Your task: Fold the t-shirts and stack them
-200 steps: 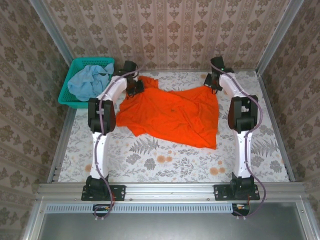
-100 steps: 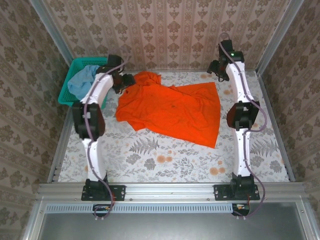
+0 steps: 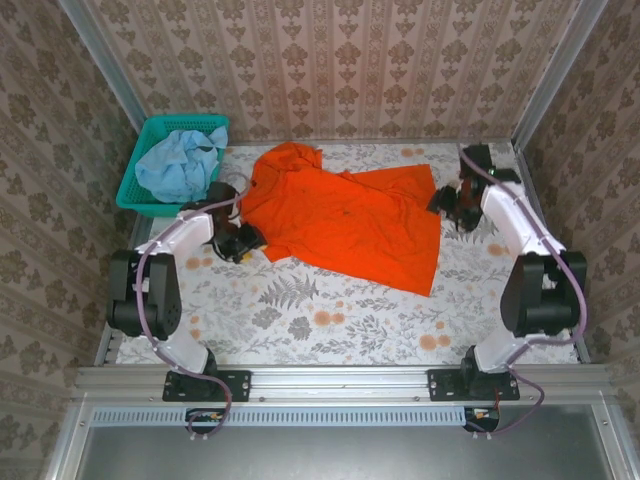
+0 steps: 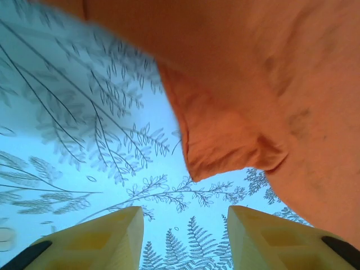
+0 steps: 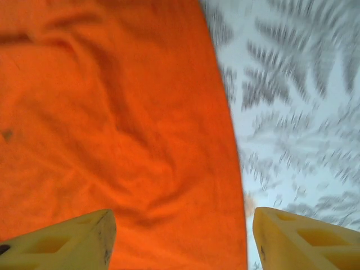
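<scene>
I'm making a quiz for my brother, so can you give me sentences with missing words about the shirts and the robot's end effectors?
The spread t-shirt on the table is ___.
The teal basket holds a crumpled t-shirt coloured pale ___.
The left end effector and the right end effector both have their jaws ___, gripping nothing.
Missing words: orange, blue, open.

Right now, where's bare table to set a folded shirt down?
The near strip of table, between orange shirt and arm bases, is bare. The far half is crowded: shirt spread wide, left gripper and right gripper at its edges, basket far left.
</scene>
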You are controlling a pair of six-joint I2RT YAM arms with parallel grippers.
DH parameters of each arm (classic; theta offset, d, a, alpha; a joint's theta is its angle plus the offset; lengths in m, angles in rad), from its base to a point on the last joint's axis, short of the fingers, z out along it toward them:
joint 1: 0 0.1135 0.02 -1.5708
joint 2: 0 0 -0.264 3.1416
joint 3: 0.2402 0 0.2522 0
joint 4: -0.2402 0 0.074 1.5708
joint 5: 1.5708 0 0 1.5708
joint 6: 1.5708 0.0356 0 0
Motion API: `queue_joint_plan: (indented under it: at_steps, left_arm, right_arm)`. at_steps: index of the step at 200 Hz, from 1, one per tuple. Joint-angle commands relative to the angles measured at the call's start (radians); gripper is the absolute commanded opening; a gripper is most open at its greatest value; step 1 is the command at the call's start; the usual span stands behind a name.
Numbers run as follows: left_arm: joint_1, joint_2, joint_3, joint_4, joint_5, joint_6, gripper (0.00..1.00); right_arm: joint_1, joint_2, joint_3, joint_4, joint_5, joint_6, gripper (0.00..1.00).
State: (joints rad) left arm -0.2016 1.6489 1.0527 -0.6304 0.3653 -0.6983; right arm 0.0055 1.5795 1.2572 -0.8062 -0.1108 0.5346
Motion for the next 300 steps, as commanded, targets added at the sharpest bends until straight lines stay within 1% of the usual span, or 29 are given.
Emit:
queue_joint_plan:
  at_steps: [1,16,32,41,48,70,85,131,148,168,180,202,231,233,237,248,272,278,283,286,293,300]
  left_arm:
    - [-0.014,0.03,-0.004,0.13,0.093,-0.102,0.45]
    - [-0.021,0.066,0.001,0.155,0.087,-0.135,0.46]
    - [-0.024,0.101,0.002,0.17,0.07,-0.168,0.46]
    - [-0.025,0.116,0.005,0.171,0.054,-0.181,0.45]
    - [-0.029,0.123,0.007,0.171,0.038,-0.186,0.43]
    - [-0.048,0.145,0.034,0.146,-0.04,-0.182,0.4]
    - [-0.052,0.164,0.046,0.152,-0.067,-0.181,0.37]
    - [-0.06,0.231,0.1,0.142,-0.112,-0.161,0.14]
    - [-0.068,0.242,0.117,0.124,-0.127,-0.153,0.0]
    - [-0.078,0.217,0.111,0.093,-0.152,-0.154,0.0]
    - [-0.09,0.178,0.1,0.049,-0.172,-0.152,0.0]
    - [-0.144,0.074,0.096,-0.096,-0.271,-0.15,0.0]
    - [-0.248,-0.066,0.098,-0.304,-0.429,-0.155,0.0]
    - [-0.275,-0.071,0.099,-0.319,-0.436,-0.156,0.0]
    - [-0.294,-0.082,0.101,-0.347,-0.451,-0.158,0.0]
    - [-0.328,-0.102,0.097,-0.411,-0.459,-0.162,0.0]
    - [-0.391,-0.112,0.091,-0.512,-0.416,-0.169,0.0]
    - [-0.403,-0.11,0.096,-0.536,-0.408,-0.166,0.09]
    - [-0.414,-0.108,0.102,-0.555,-0.408,-0.161,0.24]
    - [-0.418,-0.108,0.107,-0.566,-0.41,-0.156,0.29]
    - [-0.423,-0.107,0.115,-0.586,-0.42,-0.143,0.47]
    - [-0.421,-0.107,0.119,-0.6,-0.434,-0.132,0.58]
  right_arm:
    - [0.057,-0.117,-0.169,0.11,-0.055,0.079,0.65]
    - [0.096,-0.155,-0.244,0.124,-0.058,0.088,0.64]
    - [0.119,-0.179,-0.284,0.111,-0.049,0.093,0.63]
    - [0.125,-0.182,-0.302,0.108,-0.045,0.097,0.63]
    - [0.128,-0.224,-0.315,0.109,-0.044,0.097,0.63]
    - [0.13,-0.268,-0.335,0.104,-0.03,0.095,0.63]
    - [0.131,-0.289,-0.342,0.097,-0.029,0.089,0.63]
    - [0.131,-0.32,-0.346,0.073,-0.021,0.065,0.63]
    - [0.131,-0.328,-0.355,0.076,-0.026,0.068,0.63]
    - [0.131,-0.337,-0.358,0.072,-0.029,0.068,0.62]
    - [0.131,-0.345,-0.362,0.07,-0.027,0.067,0.62]
    - [0.131,-0.359,-0.373,0.072,-0.029,0.061,0.62]
    - [0.131,-0.346,-0.391,0.073,-0.041,0.059,0.62]
    - [0.131,-0.343,-0.392,0.073,-0.043,0.06,0.62]
    - [0.131,-0.339,-0.393,0.073,-0.043,0.061,0.62]
    - [0.132,-0.329,-0.401,0.077,-0.045,0.063,0.62]
    - [0.132,-0.3,-0.409,0.082,-0.046,0.068,0.62]
    - [0.133,-0.29,-0.407,0.082,-0.047,0.07,0.62]
    - [0.133,-0.282,-0.407,0.082,-0.049,0.071,0.62]
    - [0.132,-0.278,-0.407,0.082,-0.049,0.071,0.62]
    - [0.133,-0.269,-0.404,0.082,-0.052,0.071,0.62]
    - [0.134,-0.26,-0.403,0.082,-0.053,0.073,0.62]
